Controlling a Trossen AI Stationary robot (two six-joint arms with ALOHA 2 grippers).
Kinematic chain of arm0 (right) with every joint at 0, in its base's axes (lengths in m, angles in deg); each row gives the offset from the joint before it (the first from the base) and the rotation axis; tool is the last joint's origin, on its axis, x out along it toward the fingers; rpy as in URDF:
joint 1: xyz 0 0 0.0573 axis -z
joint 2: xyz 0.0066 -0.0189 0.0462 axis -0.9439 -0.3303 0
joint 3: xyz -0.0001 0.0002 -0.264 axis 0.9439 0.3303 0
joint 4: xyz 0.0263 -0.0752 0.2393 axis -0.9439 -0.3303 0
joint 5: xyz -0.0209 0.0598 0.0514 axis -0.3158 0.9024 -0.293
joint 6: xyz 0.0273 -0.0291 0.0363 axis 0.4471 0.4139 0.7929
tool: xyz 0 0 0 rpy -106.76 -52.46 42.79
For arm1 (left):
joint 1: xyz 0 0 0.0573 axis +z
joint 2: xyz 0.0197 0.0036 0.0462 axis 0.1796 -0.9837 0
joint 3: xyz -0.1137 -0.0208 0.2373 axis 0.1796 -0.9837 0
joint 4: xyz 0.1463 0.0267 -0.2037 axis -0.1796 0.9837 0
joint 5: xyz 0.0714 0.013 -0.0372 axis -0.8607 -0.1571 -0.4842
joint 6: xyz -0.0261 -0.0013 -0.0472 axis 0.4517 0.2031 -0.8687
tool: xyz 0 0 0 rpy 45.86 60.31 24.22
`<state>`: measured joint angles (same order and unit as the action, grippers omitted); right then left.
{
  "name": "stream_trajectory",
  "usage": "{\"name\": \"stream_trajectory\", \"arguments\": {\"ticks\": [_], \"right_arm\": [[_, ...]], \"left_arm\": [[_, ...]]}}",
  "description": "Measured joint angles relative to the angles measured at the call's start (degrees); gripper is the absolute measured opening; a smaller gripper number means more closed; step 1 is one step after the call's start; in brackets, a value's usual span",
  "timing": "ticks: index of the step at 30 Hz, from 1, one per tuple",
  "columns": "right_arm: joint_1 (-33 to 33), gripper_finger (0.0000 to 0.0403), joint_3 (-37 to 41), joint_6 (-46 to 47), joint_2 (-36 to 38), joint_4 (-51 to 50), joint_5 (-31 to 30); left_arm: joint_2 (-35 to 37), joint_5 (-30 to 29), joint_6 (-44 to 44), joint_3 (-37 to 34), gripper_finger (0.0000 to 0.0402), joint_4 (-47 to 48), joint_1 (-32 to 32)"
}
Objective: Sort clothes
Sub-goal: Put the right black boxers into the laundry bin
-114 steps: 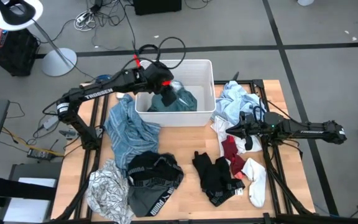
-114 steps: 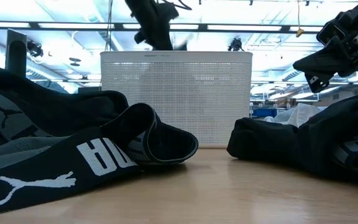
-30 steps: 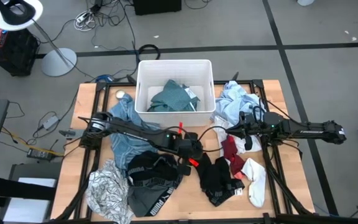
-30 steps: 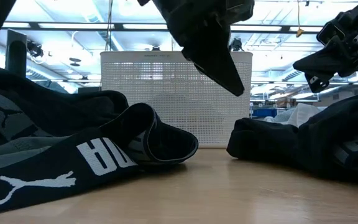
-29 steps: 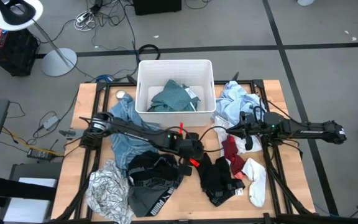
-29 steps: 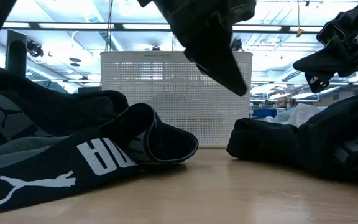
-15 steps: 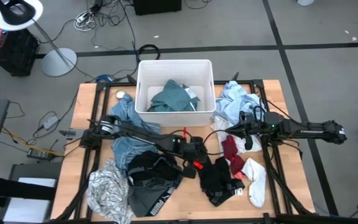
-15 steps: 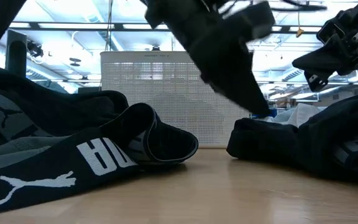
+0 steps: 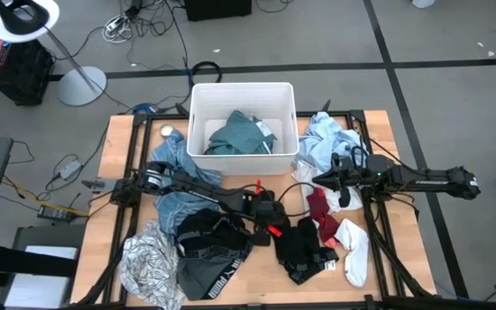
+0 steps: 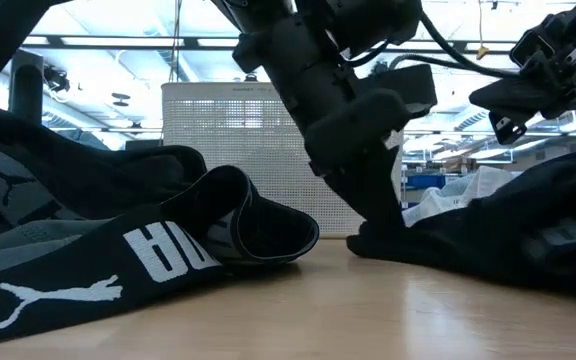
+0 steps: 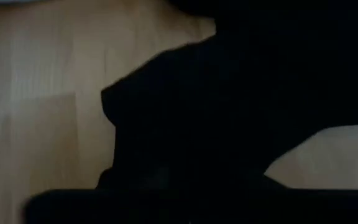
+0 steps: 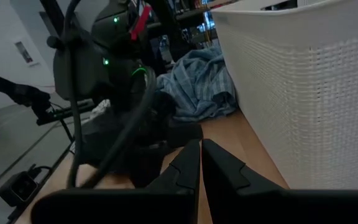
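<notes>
My left hand point(image 9: 275, 231) presses into the black garment point(image 9: 304, 247) mid-desk; I cannot tell its opening. It may snag the neighbouring red sock point(image 9: 319, 207) too. My right hand point(image 12: 201, 163), fingers together and empty, waits beside the white tub point(image 9: 198, 148).

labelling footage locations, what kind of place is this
Probably a robotics lab or workshop: a wooden table on a metal frame, loose cables across the grey floor, and strip ceiling lights over an open hall.

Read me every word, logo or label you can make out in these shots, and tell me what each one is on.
"PUMA", white letters on the black waistband of the shorts, high view.
Leaping-cat logo and letters that read mirrored, partly hidden, on the black shorts, low view.
Lettering on the left arm: too small to read.
</notes>
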<state>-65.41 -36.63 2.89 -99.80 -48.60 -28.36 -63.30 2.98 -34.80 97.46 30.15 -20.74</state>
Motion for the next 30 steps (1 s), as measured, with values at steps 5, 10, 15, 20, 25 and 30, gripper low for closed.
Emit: {"name": "stream_trajectory", "arguments": {"ticks": [5,10,15,20,25,30], "right_arm": [[0.0,0.002,0.0,0.0,0.0,0.6,0.0],[0.0,0.002,0.0,0.0,0.0,0.8,0.0],[0.0,0.002,0.0,0.0,0.0,0.8,0.0],[0.0,0.002,0.0,0.0,0.0,0.8,0.0],[0.0,0.002,0.0,0.0,0.0,0.8,0.0],[0.0,0.002,0.0,0.0,0.0,0.9,0.0]], "left_arm": [[0.0,-0.8,-1.1,1.9,0.0005,4.6,0.0],[0.1,-4.5,-2.2,6.4,0.0002,11.3,-0.1],[0.1,-8.7,-1.9,14.4,0.0001,21.3,-0.1],[0.1,-12.6,0.7,24.9,0.0001,32.4,-0.1],[0.2,-15.5,2.3,38.8,0.0,43.9,0.8],[6.9,-18.8,2.4,37.9,0.0,43.4,3.1]]}}
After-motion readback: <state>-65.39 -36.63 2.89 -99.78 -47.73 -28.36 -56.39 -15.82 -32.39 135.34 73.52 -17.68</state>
